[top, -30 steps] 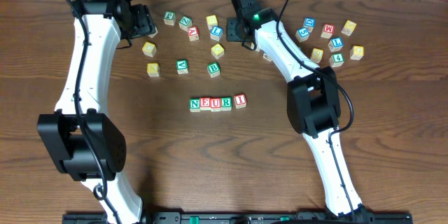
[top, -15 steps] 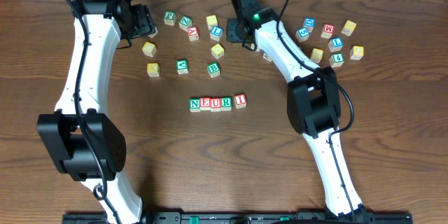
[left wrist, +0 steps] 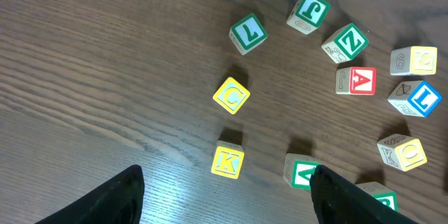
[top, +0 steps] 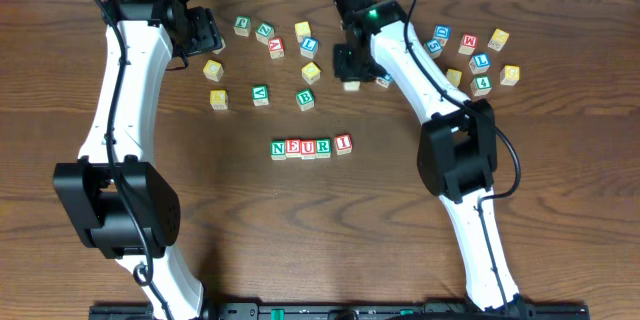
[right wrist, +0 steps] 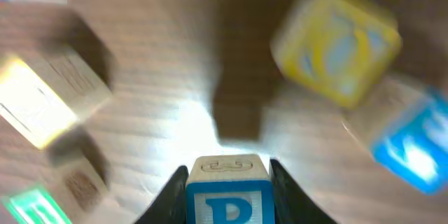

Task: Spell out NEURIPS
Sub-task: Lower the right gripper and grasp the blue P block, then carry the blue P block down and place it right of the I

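A row of five small wooden cubes with coloured frames [top: 311,147] reads N-E-U-R-I on the dark wooden table [top: 380,210]. A blue-framed wooden cube [right wrist: 227,197] bears a P. Loose among the others lie a yellow-framed C cube [left wrist: 231,96], a yellow-framed K cube [left wrist: 227,161], a red-framed A cube [left wrist: 361,80], a green-framed Z cube [left wrist: 345,42] and a blue-framed L cube [left wrist: 424,98].

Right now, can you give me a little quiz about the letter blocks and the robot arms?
1. True or false: the row of cubes already spells NEURIPS.
2. Which letter shows on the held cube in the right gripper? A) P B) S C) K
3. Fill in: the left gripper is ___ (open or shut).
Key: 1 false, it reads NEURI. 2 A. 3 open.
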`<action>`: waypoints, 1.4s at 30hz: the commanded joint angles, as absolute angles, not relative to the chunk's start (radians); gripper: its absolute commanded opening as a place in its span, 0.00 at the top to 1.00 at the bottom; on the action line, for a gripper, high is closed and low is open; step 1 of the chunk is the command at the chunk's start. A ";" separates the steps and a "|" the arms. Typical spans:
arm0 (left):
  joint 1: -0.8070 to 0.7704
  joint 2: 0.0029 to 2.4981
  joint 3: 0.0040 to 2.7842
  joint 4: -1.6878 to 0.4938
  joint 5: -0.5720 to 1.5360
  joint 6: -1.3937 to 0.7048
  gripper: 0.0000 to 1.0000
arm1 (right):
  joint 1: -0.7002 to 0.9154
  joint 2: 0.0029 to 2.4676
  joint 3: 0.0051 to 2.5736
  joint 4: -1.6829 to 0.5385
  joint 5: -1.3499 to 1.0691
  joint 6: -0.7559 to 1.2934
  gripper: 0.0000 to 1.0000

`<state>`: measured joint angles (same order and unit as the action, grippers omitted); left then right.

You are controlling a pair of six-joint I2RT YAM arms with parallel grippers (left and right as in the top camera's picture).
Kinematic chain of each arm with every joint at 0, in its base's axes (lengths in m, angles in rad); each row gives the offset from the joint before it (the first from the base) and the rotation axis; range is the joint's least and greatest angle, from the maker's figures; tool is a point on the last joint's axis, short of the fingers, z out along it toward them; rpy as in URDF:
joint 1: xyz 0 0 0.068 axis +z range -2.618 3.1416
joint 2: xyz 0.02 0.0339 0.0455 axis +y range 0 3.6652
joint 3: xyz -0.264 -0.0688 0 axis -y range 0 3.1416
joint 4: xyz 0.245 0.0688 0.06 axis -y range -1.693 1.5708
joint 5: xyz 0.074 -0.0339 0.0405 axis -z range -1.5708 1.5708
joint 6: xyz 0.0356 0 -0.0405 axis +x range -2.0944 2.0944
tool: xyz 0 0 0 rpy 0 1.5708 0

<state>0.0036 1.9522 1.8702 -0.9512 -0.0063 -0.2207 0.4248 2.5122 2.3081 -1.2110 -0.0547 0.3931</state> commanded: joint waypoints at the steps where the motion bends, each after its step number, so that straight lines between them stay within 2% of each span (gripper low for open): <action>1: 0.001 1.948 1.853 -0.956 -0.012 -0.222 0.25 | 0.426 2.487 2.308 -1.293 -0.058 0.360 0.81; 9: 0.001 1.949 1.853 -0.956 -0.012 -0.222 0.25 | 0.431 2.488 2.266 -1.465 -0.024 0.358 0.78; 20: 0.001 1.949 1.853 -0.956 -0.012 -0.222 0.25 | 0.461 2.488 2.068 -1.463 -0.038 0.358 0.81; 32: 0.001 1.949 1.853 -0.956 -0.012 -0.222 0.25 | 0.492 2.474 2.061 -1.492 -0.045 0.357 0.68; 37: 0.001 1.949 1.853 -0.955 -0.012 -0.222 0.25 | 0.489 2.447 2.061 -1.482 -0.044 0.350 0.46; 42: 0.001 1.949 1.853 -0.955 -0.013 -0.222 0.25 | 0.485 2.444 2.061 -1.465 -0.044 0.350 0.46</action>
